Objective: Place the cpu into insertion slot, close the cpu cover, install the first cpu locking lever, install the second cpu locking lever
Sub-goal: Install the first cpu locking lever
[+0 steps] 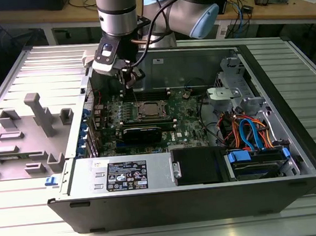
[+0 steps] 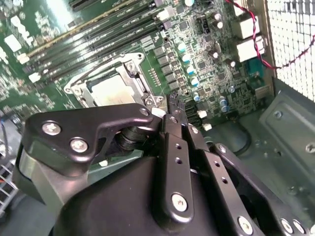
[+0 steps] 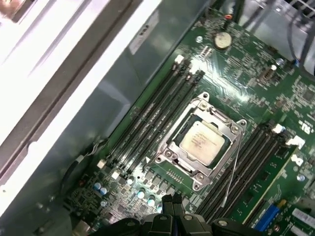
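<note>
The pincer [image 1: 131, 79] hangs with its fingers pressed together and nothing between them, low over the green board [image 1: 185, 113] inside the open computer case [image 1: 208, 201]. In the exterior view it sits just to the far side and the exterior view's left of the socket. In the first wrist view the pincer tips [image 3: 172, 200] are near the socket [image 3: 162, 158], not touching it. The chip [image 3: 203, 139] lies flat in the socket, with the metal frame cover [image 3: 219, 119] down around it and a thin wire lever [image 3: 234, 167] running beside it.
</note>
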Available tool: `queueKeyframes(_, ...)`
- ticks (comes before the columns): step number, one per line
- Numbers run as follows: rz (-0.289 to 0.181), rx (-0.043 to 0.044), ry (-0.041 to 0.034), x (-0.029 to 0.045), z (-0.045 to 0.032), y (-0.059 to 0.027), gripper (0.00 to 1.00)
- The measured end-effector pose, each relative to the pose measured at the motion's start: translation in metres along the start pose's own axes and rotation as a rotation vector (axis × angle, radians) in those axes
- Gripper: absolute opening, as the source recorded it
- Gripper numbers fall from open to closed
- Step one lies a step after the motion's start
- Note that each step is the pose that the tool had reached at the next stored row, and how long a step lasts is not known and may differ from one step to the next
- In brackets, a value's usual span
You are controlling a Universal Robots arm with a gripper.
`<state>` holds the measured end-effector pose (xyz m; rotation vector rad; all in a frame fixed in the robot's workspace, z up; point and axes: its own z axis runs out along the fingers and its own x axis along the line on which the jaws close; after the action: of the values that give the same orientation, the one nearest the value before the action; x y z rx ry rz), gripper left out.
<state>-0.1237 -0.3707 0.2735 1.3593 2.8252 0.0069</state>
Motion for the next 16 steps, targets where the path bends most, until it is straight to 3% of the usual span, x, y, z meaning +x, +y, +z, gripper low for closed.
queueKeyframes(7,-0.137,-0.0008,0.001,0.0,0.0005,0.0,0.11)
queueKeyframes(16,-0.15,-0.0007,0.0011,0.0,0.0005,0.0,0.11)
